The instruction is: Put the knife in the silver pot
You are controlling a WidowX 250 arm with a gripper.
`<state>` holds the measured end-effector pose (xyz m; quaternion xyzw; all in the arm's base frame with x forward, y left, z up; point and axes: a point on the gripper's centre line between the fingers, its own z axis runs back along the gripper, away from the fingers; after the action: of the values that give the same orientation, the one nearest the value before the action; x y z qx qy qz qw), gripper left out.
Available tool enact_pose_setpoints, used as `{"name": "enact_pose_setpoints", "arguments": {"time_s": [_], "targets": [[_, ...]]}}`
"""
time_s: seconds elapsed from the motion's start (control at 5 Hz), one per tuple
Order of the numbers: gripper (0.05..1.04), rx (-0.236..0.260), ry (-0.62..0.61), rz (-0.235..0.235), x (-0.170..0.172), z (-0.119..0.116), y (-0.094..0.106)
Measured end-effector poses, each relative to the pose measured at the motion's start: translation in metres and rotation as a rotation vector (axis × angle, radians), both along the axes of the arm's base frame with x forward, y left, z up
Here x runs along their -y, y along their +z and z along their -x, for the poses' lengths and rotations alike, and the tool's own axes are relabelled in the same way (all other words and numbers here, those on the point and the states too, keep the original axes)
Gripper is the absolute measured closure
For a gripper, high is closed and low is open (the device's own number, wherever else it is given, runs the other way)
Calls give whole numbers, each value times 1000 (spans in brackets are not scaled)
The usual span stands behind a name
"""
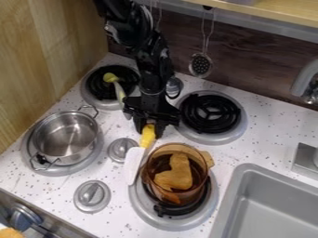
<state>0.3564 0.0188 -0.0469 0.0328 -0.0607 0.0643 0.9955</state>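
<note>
Nearby, amber pot [151,169] beside knife [133,163], knob [122,149] between knife and silver pot [64,135]

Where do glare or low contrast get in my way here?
Camera view: soft bright reflections inside the silver pot; black hand shows little shading; white blade of the knife nearly matches the pale counter in brightness.

Bright, fairly even light on white speckled counter [264,137]; soft, faint shadows. Small highlights on round silver metal pot [64,138] and translucent amber pot [150,174]. Dark brown wood-grain backsplash [255,53] dimmer, black robot arm [153,65] near-black. Light direction: can't tell
</note>
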Motion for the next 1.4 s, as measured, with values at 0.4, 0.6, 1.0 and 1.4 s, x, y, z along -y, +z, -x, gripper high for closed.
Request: {"name": "enact_pose_setpoints", "arguments": {"time_s": [0.4, 0.6, 1.0, 1.4], "targets": [[587, -85, 102, 16, 7, 14, 21], [587, -63, 101, 9, 4, 18, 32], [587, 52, 141, -56, -31, 28, 57], [587, 112, 118, -60, -93, 41, 62]]}}
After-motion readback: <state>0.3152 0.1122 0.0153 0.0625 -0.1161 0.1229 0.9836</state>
